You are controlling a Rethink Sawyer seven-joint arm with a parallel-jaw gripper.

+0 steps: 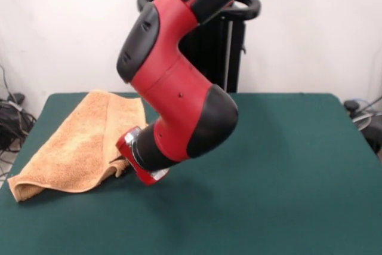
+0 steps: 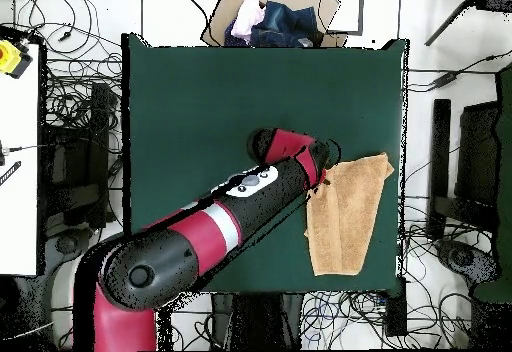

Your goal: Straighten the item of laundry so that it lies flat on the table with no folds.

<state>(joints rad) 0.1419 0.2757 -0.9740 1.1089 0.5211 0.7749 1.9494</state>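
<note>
Currently the orange-tan terry towel (image 1: 77,141) sits at 9 o'clock on the green felt table (image 1: 286,171) in the front view; overhead it's at about 3 o'clock, near that edge of the table. It's doubled over: front view shows two layers along the near edge, with a rolled lip at the near-left corner. Not flat yet, so the task looks early.

Arm comes down steeply and the wrist is tilted toward the towel. The gripper (image 1: 122,165) is down at table level at the towel's inner edge, roughly at the fold's open side. That's my read on why it's there: catching the top layer at the free edge is the sensible way to peel the fold open.

Can't tell the claw state. A dark fingertip shows on the cloth in the front view, but I can't make out the gap between the fingers there, or the fingers themselves overhead. Cloth bunches a bit right at the wrist, which could mean contact or a pinch, but I won't call it.

Likely next need: drag or lift the top layer away from the fold line, toward table centre, where there's plenty of free felt.

Risks: grabbing both layers just drags the whole towel; terry on felt probably grips, so it may bunch rather than slide.

Overhead also shows a cardboard box of clothes (image 2: 275,18) off the table at 12 o'clock.
</note>
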